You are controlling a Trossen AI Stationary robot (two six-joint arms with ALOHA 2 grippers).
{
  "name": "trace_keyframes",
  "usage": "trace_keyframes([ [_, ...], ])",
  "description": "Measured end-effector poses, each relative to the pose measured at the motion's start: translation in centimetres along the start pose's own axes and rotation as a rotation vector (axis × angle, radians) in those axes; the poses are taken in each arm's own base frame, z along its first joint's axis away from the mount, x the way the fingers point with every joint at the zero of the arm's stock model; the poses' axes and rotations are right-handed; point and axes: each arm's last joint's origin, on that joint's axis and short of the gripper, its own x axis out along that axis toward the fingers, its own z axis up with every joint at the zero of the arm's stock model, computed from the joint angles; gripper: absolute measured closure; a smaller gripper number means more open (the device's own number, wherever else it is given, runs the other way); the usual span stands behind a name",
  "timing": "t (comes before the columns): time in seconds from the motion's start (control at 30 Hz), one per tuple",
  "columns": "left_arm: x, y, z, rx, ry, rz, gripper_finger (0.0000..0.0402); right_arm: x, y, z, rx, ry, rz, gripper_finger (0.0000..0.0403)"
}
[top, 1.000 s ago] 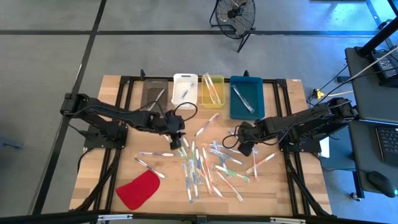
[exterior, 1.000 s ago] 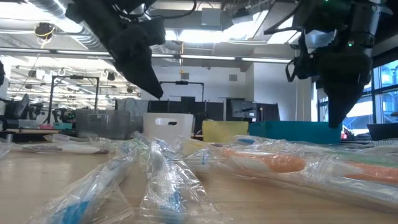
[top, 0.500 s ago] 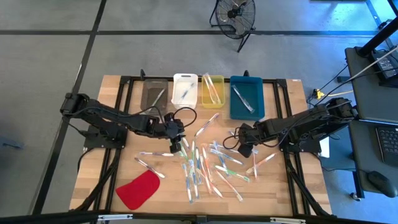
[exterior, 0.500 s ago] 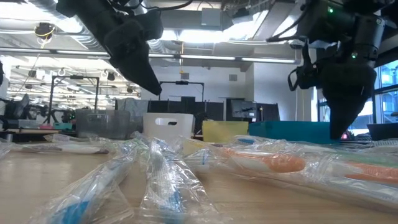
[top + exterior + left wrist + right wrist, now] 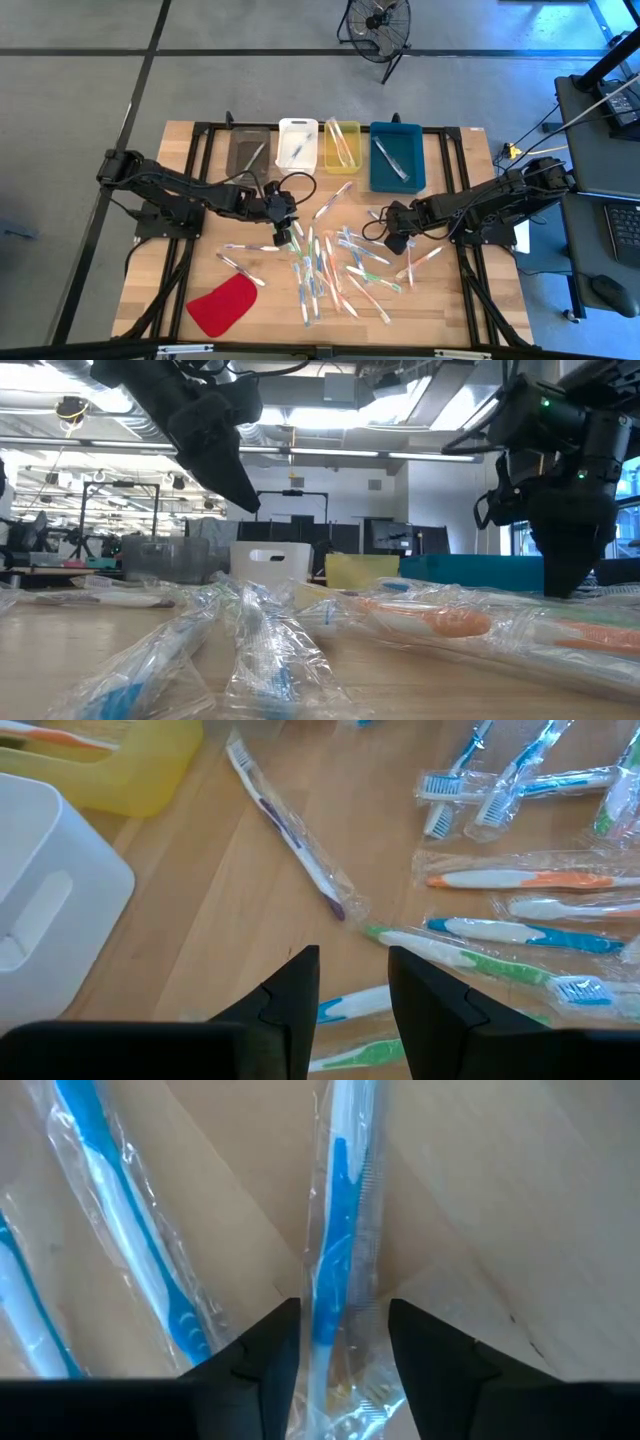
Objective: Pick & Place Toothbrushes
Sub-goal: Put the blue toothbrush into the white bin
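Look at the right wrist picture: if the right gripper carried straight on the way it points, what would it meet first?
The right gripper would probably first meet the blue-and-white toothbrush in a clear wrapper, which lies between its open fingers; beneath it is the wooden table.

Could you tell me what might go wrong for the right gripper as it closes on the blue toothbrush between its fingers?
The right gripper straddles a wrapped blue toothbrush. The crinkled clear wrapper may slip, so the fingers could pinch only film. A second blue toothbrush lies close beside it and might be nudged or dragged along.
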Motion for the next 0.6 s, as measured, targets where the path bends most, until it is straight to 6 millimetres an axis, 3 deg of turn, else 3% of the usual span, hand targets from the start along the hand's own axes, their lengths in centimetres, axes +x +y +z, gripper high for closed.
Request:
trace_keyframes([
  [0.6, 0.03, 0.33, 0.06, -0.002, -0.017, 0.073, 0.0269, 0.07, -0.11, 0.15, 0.071, -0.038, -0.022, 0.0379],
])
